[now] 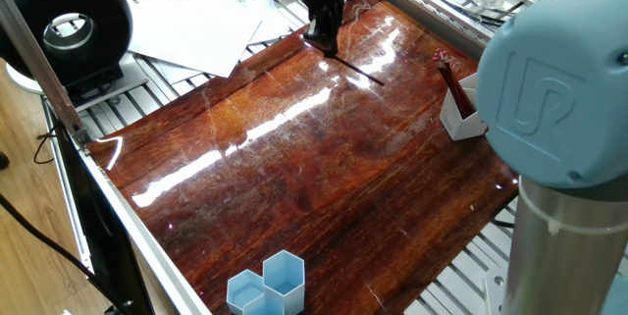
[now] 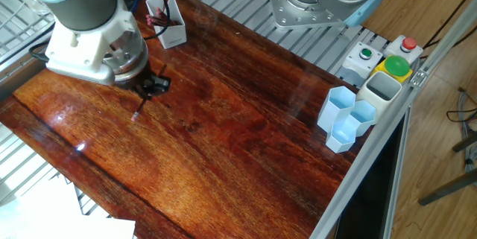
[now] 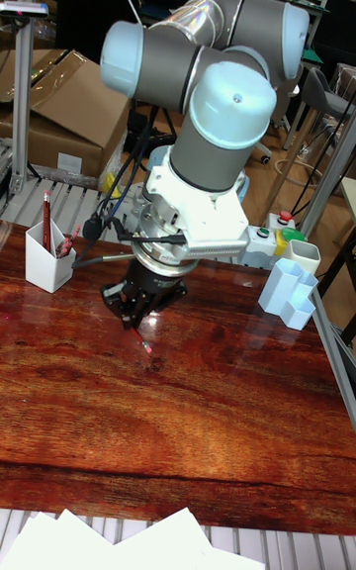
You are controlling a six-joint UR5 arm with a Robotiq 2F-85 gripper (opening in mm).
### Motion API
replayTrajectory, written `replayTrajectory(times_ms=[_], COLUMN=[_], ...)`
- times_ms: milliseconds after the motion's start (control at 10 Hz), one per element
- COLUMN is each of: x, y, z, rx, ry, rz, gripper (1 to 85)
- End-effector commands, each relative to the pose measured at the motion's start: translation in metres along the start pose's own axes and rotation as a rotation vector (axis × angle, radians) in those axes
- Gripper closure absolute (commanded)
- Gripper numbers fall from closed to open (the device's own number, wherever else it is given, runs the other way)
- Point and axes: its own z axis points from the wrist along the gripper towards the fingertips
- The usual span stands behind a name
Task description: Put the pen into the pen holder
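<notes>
Pen (image 1: 355, 67) clamped in gripper (image 1: 322, 42), slanting down from it, tip well above desk (image 1: 294, 158). Pen holder (image 1: 463, 114) well apart at desk's right edge, holding other pens.

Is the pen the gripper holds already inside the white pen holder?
No. The gripper holds the pen over the bare wooden table, well apart from the white pen holder.
</notes>
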Motion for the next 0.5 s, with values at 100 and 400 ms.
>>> replayTrajectory(times_ms=[100, 400], x=[0.048, 0.095], y=[0.016, -0.002], z=[-0.039, -0.078], rx=[-0.045, -0.033], ry=[0.021, 0.037], rz=[-0.035, -0.104], gripper=[84.7, 84.7])
